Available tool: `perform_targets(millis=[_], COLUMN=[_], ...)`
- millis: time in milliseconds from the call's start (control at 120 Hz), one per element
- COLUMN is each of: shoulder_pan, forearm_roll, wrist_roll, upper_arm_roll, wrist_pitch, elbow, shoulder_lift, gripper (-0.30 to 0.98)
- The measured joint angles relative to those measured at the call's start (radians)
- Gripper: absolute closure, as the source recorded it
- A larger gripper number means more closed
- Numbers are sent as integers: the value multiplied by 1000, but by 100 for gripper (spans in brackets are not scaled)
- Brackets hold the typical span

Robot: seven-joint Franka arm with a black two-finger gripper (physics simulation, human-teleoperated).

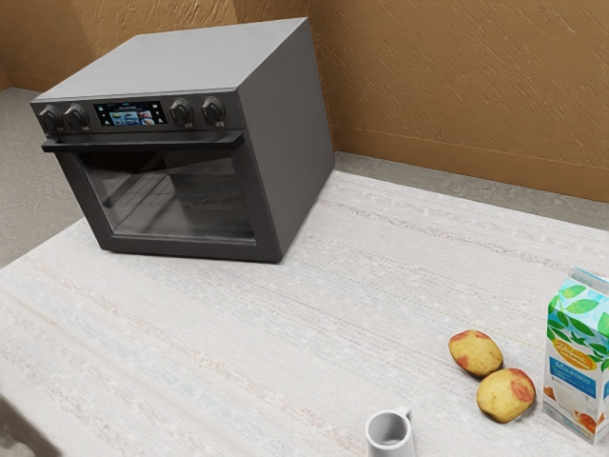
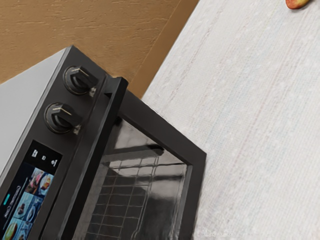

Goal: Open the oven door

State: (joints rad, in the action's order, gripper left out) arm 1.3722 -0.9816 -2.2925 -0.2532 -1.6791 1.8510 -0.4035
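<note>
Whether the claw is apart or together, I can't tell, but the wrist camera is looking right at the oven's long black handle (image 2: 97, 160), running beside the control knobs (image 2: 62, 118), and there's no grip on that bar! Behind it the glass oven door (image 1: 181, 195) sits closed against the toaster oven (image 1: 295, 124), over at the exterior view's left on the tabletop (image 1: 238, 333), well apart from the white mug (image 1: 388, 430). So the opening hasn't begun, folks: reaching the handle, catching it and swinging the door out all remain.
</note>
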Motion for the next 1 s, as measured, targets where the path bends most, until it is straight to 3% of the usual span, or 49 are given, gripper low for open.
perform_targets(millis=[167,317,683,783,917,1000], shoulder_pan=[-2,-2,-3,-3,-3,-3], forearm_roll=[138,224,261,267,343,327], wrist_roll=[8,19,128,170,218,249], upper_arm_roll=[-141,-166,-351,-366,-390,-393], wrist_pitch=[-139,-195,-452,-520,-578,-622], elbow=[9,9,-24,-30,-93,-93], shoulder_lift=[-29,-45,91,127,195,245], gripper=[0,0,0,0,0,0])
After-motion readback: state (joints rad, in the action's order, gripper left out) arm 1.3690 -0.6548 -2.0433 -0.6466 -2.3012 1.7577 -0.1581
